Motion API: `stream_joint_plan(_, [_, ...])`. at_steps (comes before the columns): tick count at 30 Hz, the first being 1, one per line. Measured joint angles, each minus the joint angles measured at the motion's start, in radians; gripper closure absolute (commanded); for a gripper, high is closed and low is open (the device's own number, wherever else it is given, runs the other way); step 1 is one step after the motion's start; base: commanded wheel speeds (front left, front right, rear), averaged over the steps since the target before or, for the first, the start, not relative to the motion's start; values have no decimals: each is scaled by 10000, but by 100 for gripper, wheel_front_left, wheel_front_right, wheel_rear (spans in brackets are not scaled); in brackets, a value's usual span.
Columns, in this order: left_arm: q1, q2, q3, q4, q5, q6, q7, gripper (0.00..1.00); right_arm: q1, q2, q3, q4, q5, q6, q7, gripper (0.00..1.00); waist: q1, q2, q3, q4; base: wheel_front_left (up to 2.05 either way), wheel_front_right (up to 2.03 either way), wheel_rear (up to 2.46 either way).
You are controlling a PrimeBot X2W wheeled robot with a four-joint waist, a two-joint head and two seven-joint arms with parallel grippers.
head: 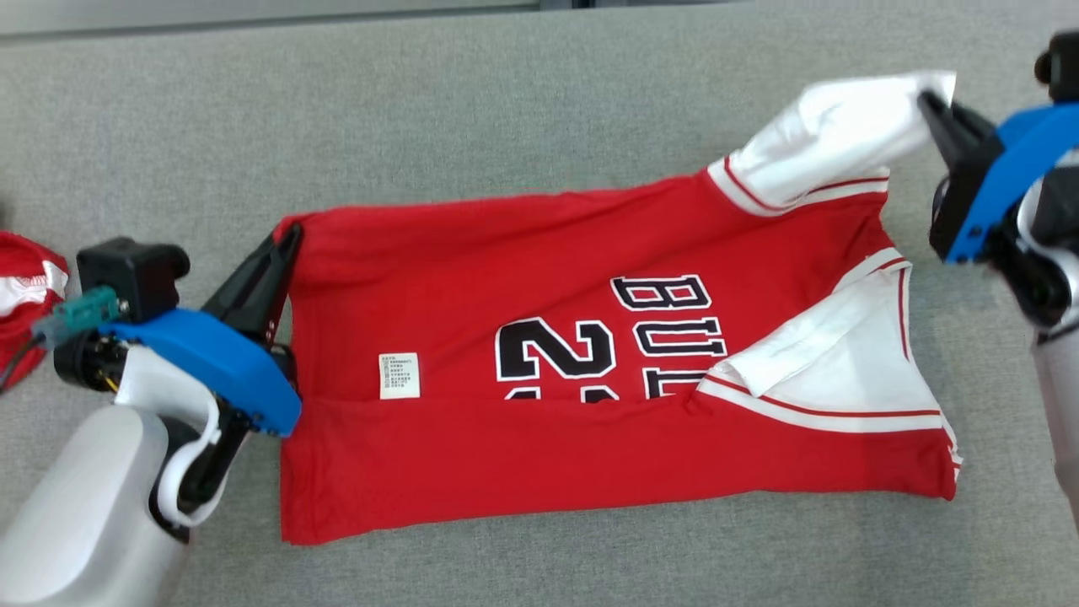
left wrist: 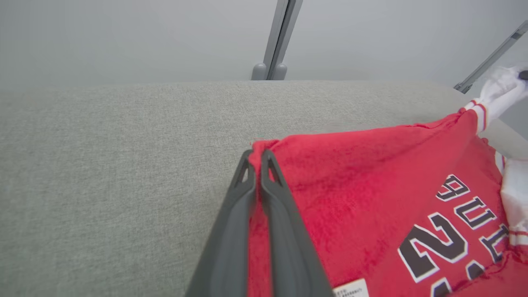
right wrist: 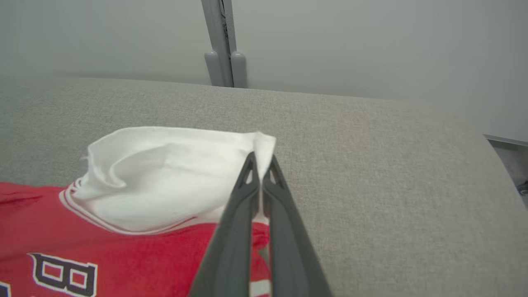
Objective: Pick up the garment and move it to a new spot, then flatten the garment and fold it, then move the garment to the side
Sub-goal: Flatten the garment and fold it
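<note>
Overhead, second red cloth (head: 21, 291) left of garment (head: 472, 278)

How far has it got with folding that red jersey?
Partway: the jersey lies spread on the grey table, its near edge seemingly folded over the number. In hand: the left gripper pinches the far hem corner, the right gripper pinches the white sleeve. Left: finishing the fold and moving it aside.

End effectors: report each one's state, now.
Left end effector: closed on the red jersey, at its hem corner.
Right end effector: closed on the white sleeve.
</note>
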Motion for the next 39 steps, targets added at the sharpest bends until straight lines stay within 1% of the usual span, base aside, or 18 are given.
stream_joint_plan(3, [453,127,-173,-23,88,-61,-311,100,942,-50,-176,-709,267,0,349,100,0,0,-268,-55,0,0,0])
stream_joint_plan(8, [1127,278,-324,-96,345,-21,-677,100,2391,-13,-604,-1904,405,0,901,100,0,0,-588,-186,0,0,0])
stream_joint_plan(11, [1543,311,-449,-311,477,201,-786,100,3208,140,-922,-2625,420,0,1225,100,0,0,-735,-219,0,0,0])
stream_joint_plan(15, [2093,297,-483,-644,506,608,-819,100,4150,378,-1244,-3490,385,-2,1622,100,0,0,-866,-225,0,0,0])
stream_joint_plan(20, [2650,222,-493,-1057,497,1060,-825,100,5002,756,-1638,-4192,217,-2,1887,100,0,0,-941,-167,0,0,0])
stream_joint_plan(21, [2739,186,-502,-1104,449,1137,-802,100,5155,828,-1699,-4280,197,-2,1921,82,0,0,-957,-148,0,0,0])
stream_joint_plan(22, [2829,153,-518,-1135,420,1202,-767,100,5330,899,-1741,-4372,173,-2,2019,57,0,0,-976,-127,0,0,0])
stream_joint_plan(23, [2909,128,-527,-1151,410,1262,-761,69,5527,1005,-1818,-4462,144,0,2140,0,0,0,-994,-108,0,0,0])
stream_joint_plan(24, [2976,104,-552,-1162,387,1283,-740,69,5735,1114,-1910,-4529,119,-2,2320,0,0,0,-1015,-86,0,0,0])
stream_joint_plan(25, [3033,79,-575,-1156,384,1306,-734,32,5981,1179,-1965,-4633,25,-2,2546,0,0,0,-1042,-52,0,0,0])
stream_joint_plan(26, [3047,36,-606,-1141,387,1340,-738,4,6255,1195,-1985,-4765,-65,-2,2803,0,1,0,-1068,-12,0,0,0])
stream_joint_plan(27, [3051,-10,-608,-1131,405,1377,-792,0,6488,1244,-2063,-4913,-105,-2,2984,0,0,0,-1094,21,0,0,0])
stream_joint_plan(30, [3157,-82,-589,-1081,504,1536,-1078,0,6955,1400,-2374,-5467,-199,-2,3348,0,0,0,-1184,93,0,0,0])
stream_joint_plan(34, [3242,-286,-297,-907,558,1768,-1950,0,7135,1639,-2878,-6067,-405,-2,3438,0,0,0,-1303,137,0,0,0])
stream_joint_plan(39, [3103,-495,-81,-608,771,1981,-2748,0,6799,1946,-3177,-5921,-859,-2,3501,0,1,0,-1453,211,0,0,0])
